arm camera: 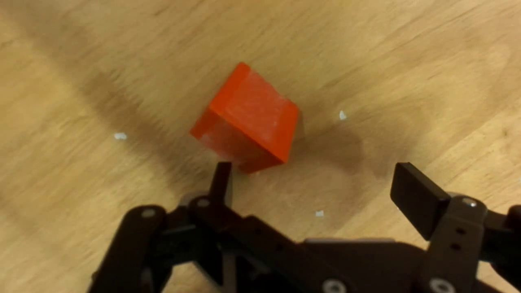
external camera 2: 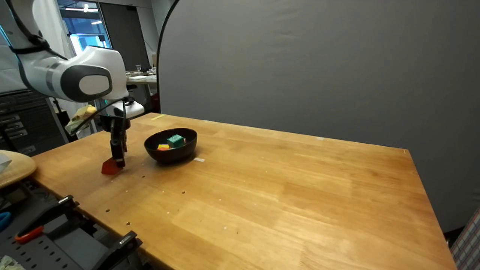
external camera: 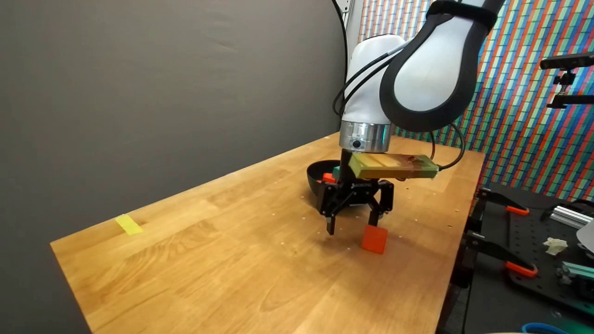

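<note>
The gripper (external camera: pixel 351 227) has its jaws spread wide, the tips low over the wooden table (external camera 2: pixel 281 195); in the wrist view, wood grain shows between the two black fingers (arm camera: pixel 419 199). A red-orange block (arm camera: pixel 252 118) lies on the table just beyond the tip of the finger at that view's left, turned at an angle and off-centre from the gap. Whether the finger touches it, I cannot tell. In both exterior views the block is close below that end of the gripper. Above the fingers, a yellow-green wrapped piece (external camera: pixel 394 166) juts sideways from the wrist. Near the gripper, a black bowl (external camera 2: pixel 168 155) stands upright on the table, partly hidden behind the jaws in an exterior view; inside it are a green block (external camera 2: pixel 176 141), a yellow piece (external camera 2: pixel 163 146) and a red piece (external camera: pixel 329 178). A short white strip (external camera 2: pixel 199 159) lies just beside the bowl, and a yellow strip (external camera: pixel 129 224) lies well apart, at the table's edge. The white-and-black arm (external camera: pixel 427 69) hangs over all this. A dark grey wall (external camera: pixel 162 93) runs along one long side of the table; along the opposite side is a perforated board (external camera: pixel 529 236) with orange-ended black clamps (external camera: pixel 520 269).
</note>
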`<act>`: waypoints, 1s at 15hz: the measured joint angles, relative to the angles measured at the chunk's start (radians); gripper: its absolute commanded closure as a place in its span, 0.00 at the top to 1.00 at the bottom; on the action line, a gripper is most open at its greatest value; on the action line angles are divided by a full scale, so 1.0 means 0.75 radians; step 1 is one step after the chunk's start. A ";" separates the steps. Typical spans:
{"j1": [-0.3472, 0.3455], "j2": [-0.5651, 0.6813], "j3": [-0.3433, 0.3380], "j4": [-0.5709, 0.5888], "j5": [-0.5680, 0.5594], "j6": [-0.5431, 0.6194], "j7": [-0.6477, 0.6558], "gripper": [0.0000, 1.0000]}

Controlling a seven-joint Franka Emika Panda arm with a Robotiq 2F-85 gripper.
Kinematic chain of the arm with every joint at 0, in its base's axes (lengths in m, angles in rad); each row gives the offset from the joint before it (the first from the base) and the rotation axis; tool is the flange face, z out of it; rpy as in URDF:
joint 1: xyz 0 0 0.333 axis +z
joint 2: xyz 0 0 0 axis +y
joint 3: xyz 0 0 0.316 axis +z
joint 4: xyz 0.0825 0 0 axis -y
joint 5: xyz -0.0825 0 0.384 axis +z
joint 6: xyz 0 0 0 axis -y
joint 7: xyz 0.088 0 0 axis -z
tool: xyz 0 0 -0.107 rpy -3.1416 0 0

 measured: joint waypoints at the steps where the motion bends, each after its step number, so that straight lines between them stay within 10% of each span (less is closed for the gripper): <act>1: 0.008 0.000 -0.001 0.000 -0.002 -0.005 0.013 1.00; 15: 0.046 -0.001 -0.017 -0.052 -0.010 -0.002 0.189 1.00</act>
